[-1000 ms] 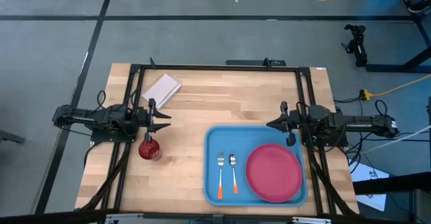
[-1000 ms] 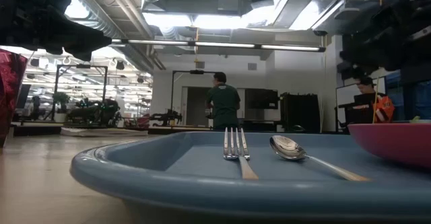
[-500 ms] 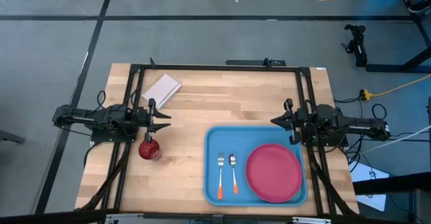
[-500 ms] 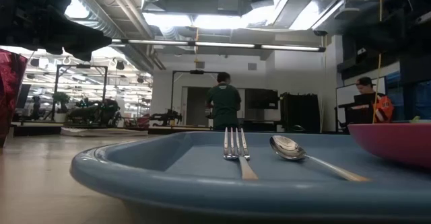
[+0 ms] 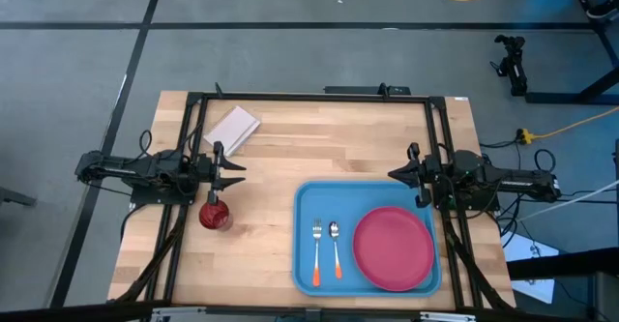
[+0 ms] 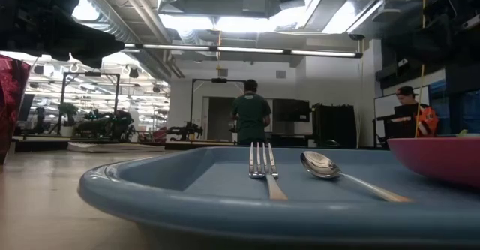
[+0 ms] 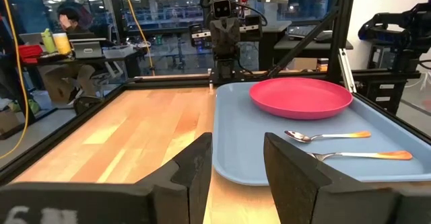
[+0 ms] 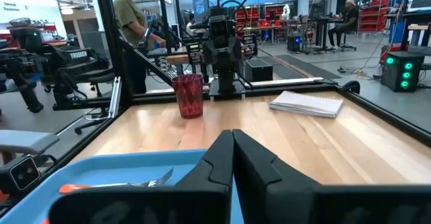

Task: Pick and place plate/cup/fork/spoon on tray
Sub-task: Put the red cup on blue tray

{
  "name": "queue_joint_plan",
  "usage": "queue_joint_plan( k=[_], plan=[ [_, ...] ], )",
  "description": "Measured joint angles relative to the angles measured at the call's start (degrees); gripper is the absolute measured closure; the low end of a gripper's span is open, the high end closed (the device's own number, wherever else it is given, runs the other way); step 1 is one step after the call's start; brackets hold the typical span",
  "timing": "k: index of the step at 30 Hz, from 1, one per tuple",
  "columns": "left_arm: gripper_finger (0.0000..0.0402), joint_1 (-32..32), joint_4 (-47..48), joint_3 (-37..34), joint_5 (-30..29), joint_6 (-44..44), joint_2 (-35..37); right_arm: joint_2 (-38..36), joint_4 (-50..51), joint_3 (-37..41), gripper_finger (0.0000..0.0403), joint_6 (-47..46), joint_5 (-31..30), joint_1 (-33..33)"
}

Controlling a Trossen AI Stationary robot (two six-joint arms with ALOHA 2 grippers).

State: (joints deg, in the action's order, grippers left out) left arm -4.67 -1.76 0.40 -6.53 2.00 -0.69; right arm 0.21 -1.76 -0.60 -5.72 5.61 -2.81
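Blue tray (image 5: 306,206) holds plate (image 5: 393,248), fork (image 5: 316,252), spoon (image 5: 335,248); cup (image 5: 215,216) outside; left hand (image 5: 238,167) apart, right hand (image 5: 393,176) together.

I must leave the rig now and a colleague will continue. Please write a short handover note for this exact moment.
Left end effector: open, empty, at the table's left side beside the cup.
Right end effector: shut, empty, above the tray's far right corner.
Done: plate, fork and spoon lie in the tray.
Left: the cup stands upright on the bare table, left of the tray; it must go onto the tray.
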Motion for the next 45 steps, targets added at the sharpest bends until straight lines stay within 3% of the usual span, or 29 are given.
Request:
queue_joint_plan(
  k=[19, 28, 33, 39, 45],
  plan=[
    [0.0275, 0.0, -1.4, 0.0, -0.1, -0.5, 0.0, 0.0, 0.1, 0.0, 0.0391, 0.2, 0.0, 0.0],
    [0.0275, 0.0, -16.5, 0.0, -0.1, -9.5, 0.0, 0.0, 0.1, 0.0, 0.0391, 0.2, 0.0, 0.0],
    [0.0275, 0.0, -21.1, 0.0, -3.3, -23.2, 0.0, 0.0, 0.1, 0.0, 0.0391, 0.2, 0.0, 0.0],
    [0.0275, -0.1, -30.6, 0.1, -1.7, -30.3, -1.4, 0.0, 0.1, 0.0, 0.0391, 0.2, 0.0, 0.0],
    [0.0275, -1.7, -31.2, 7.9, 0.2, -31.7, -8.5, 0.0, 0.1, 0.0, 0.0391, 0.2, 0.0, 0.0]
  ],
)
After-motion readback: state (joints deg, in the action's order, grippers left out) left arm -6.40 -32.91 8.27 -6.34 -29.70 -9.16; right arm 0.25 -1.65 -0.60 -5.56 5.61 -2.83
